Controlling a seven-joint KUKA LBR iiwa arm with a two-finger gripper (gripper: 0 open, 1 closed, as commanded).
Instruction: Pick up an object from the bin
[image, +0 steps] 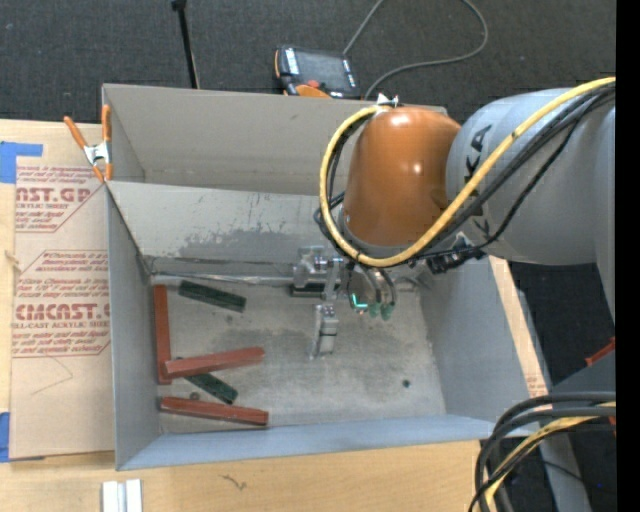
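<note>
The grey bin (220, 140) sits on a wooden worktop (300, 480), its scuffed floor mostly bare. Three red bars (215, 362) and two green bars (212, 296) lie at its left side. The arm (540, 180), with its orange cover (400, 175), reaches in from the right. The pincer (322, 340) points down over bare floor mid-bin, well apart from the bars. I cannot tell whether it is open or closed.
</note>
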